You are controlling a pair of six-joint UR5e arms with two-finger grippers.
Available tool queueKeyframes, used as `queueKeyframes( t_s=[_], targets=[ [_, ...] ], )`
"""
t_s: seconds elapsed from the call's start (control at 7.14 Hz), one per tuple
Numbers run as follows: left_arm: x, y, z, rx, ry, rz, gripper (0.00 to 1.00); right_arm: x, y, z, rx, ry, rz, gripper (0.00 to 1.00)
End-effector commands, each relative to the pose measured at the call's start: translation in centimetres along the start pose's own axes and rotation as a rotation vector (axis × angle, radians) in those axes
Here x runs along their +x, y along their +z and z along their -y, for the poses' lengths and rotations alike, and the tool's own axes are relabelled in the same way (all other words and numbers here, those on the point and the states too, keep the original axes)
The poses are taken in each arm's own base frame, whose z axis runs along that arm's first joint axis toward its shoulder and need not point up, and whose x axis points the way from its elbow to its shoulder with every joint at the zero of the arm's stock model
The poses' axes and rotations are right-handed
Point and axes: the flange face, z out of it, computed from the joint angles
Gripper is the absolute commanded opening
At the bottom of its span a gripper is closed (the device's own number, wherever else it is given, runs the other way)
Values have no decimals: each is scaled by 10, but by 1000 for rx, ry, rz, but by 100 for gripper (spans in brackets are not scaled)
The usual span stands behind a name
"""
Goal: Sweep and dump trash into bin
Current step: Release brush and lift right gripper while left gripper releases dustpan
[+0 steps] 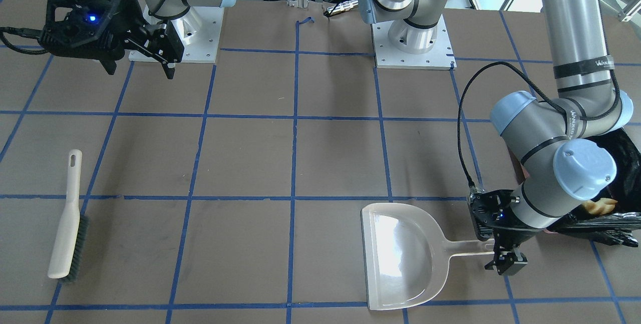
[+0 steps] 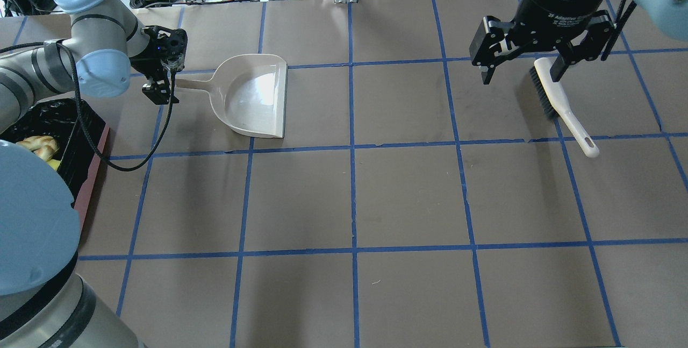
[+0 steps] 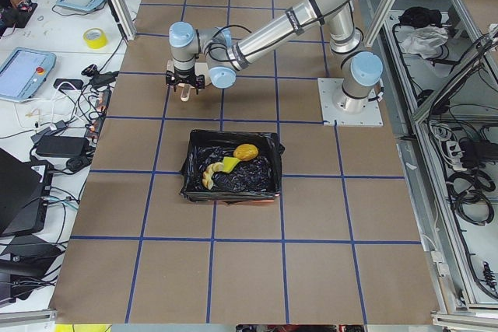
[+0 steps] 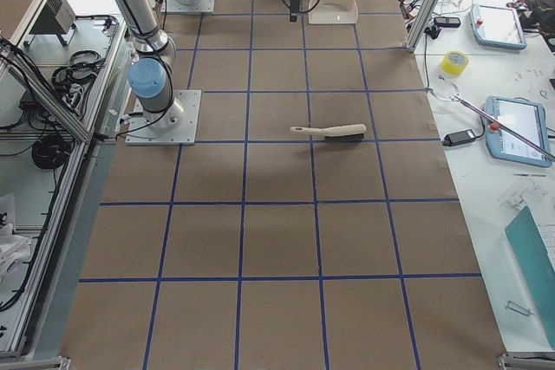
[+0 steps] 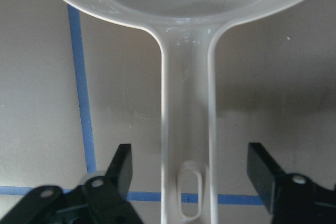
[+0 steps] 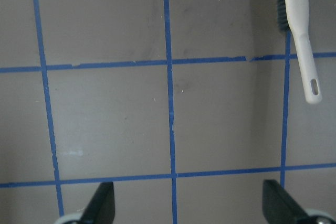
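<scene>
Trash first, at my far left: beyond the handle end of the dustpan [image 2: 252, 95] sits the bin [image 2: 92, 170], and in its black liner lie the golden potato-like lump [image 3: 246, 152], the yellow sponge block [image 3: 228, 164] and the tan croissant piece [image 3: 210, 176], all three close together inside. Nearer the dustpan, my left claw [image 2: 160, 94] hangs low over the end of the dustpan's handle [image 5: 187, 129]. It is spread wide, one finger on each side of the handle with a gap at both sides, so it pinches nothing. The dustpan itself lies flat on the table with its mouth turned away from the bin, and I can see nothing resting in its scoop. Well apart from the dustpan, on its mouth side, my right claw [image 2: 521, 71] hovers above the table, also spread and holding nothing. The brush [image 2: 561, 106] lies flat on the table just beyond it, farther again from the dustpan, bristle end toward the robot's far side and handle toward my base. By my reckoning the sweeping and the dumping are done, since every piece I can find is in the bin and both tools are set down. What I judge to be left is only to lift both arms away from the dustpan and the brush.
</scene>
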Motion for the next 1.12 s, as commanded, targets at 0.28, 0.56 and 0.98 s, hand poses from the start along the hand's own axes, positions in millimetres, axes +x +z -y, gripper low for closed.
queueKeyframes(
  t_s=[0.28, 0.56, 0.98],
  targets=[
    [48, -106, 42, 17, -196, -15, 96, 0, -3, 6, 57, 3, 9, 100],
    [85, -170, 56, 5, -510, -49, 100, -1, -9, 6, 74, -1, 13, 100],
    [122, -225, 107, -31, -983, -26, 100, -2, -2, 3, 43, 4, 17, 100]
  ],
)
